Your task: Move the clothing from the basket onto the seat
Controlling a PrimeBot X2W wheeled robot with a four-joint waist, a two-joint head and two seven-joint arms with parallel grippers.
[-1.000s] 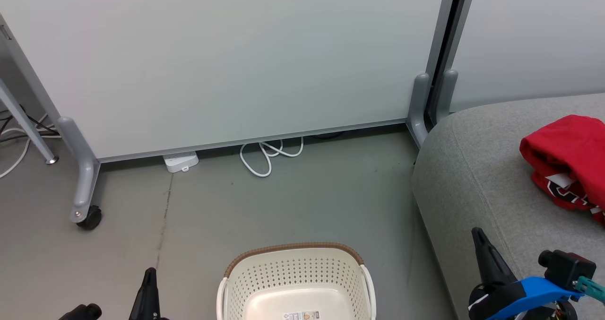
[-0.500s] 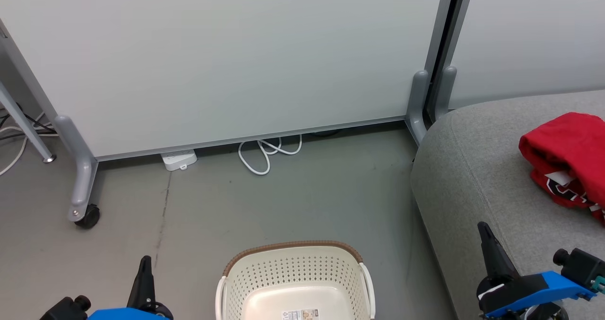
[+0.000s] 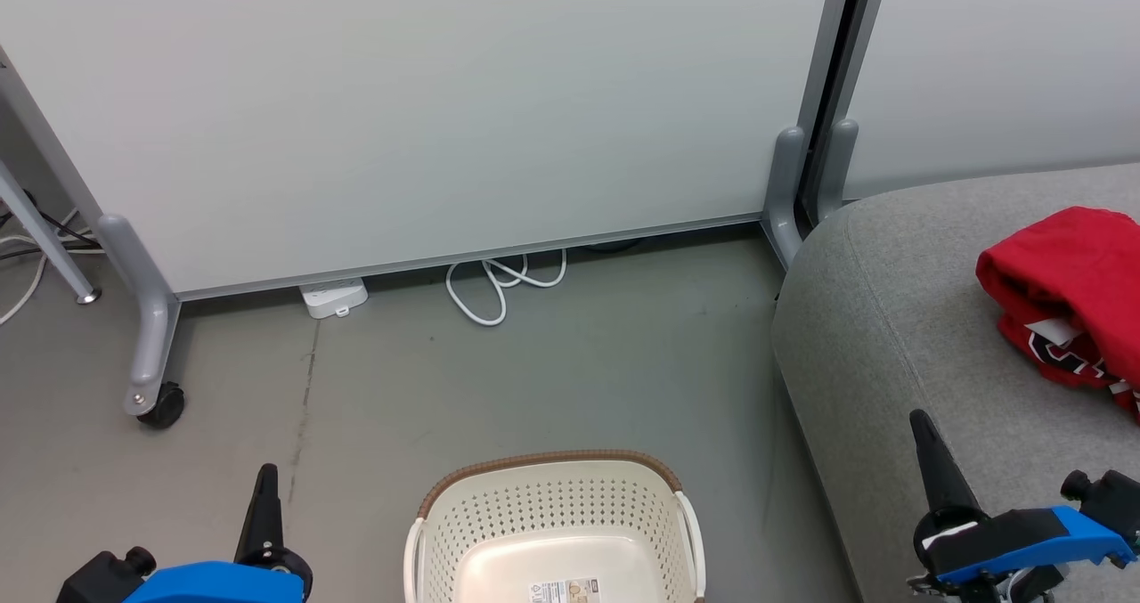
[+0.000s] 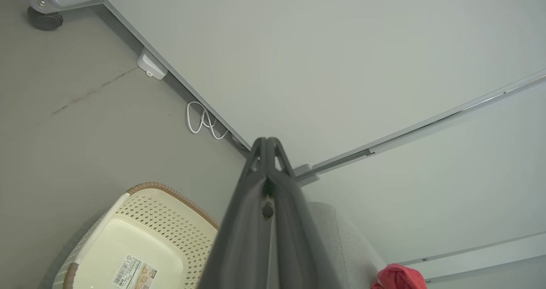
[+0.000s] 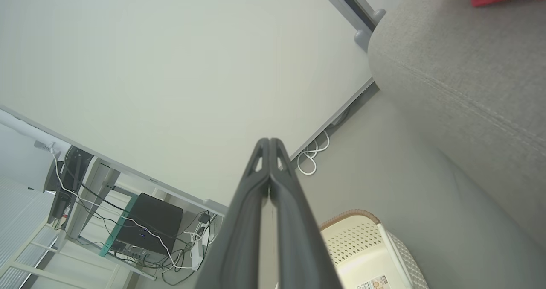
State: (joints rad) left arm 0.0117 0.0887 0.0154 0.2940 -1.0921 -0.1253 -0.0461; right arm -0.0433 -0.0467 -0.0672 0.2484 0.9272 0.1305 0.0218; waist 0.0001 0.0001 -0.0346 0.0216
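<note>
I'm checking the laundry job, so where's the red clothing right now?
In the head view, the clothing lies bunched on the seat at the far right, beyond the shut right gripper and well right of the basket on the floor.

Red clothing (image 3: 1069,287) heaped on grey seat (image 3: 891,336); basket (image 3: 552,496) empty.

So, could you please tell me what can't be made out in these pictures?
Clothing: head view, cut off by the right edge; how many garments, and the lettering, cannot be told.
Basket: head view, near end cut off by the bottom edge; left wrist view, one side behind the left gripper.
Label on the basket floor: too small to read.
Seat: head view, runs past the right edge.
</note>
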